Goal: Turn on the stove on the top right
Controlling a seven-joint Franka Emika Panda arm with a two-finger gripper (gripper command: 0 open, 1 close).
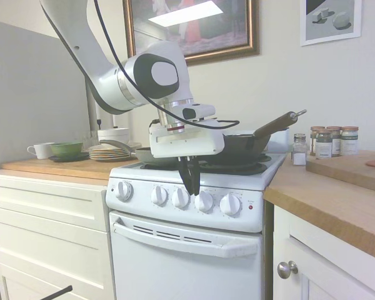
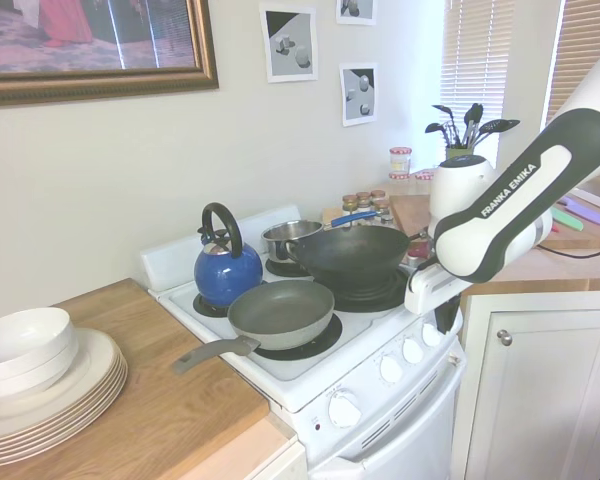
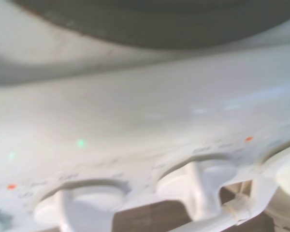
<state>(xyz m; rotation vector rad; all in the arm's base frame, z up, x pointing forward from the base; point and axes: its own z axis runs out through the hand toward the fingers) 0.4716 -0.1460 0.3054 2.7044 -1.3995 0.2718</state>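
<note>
Here the stove [image 1: 194,244] stands between white drawer cabinets [image 1: 47,231] and a wooden counter [image 1: 337,194], its black burners loaded with a wok [image 2: 352,256], a frying pan [image 2: 280,312] and a blue kettle [image 2: 227,268]. The gripper [image 1: 190,184] hangs just above the row of front knobs [image 1: 204,201], its fingers drawn together and holding nothing. This looks like the approach step: next the fingers probably need to part, straddle the correct knob and twist it.
</note>
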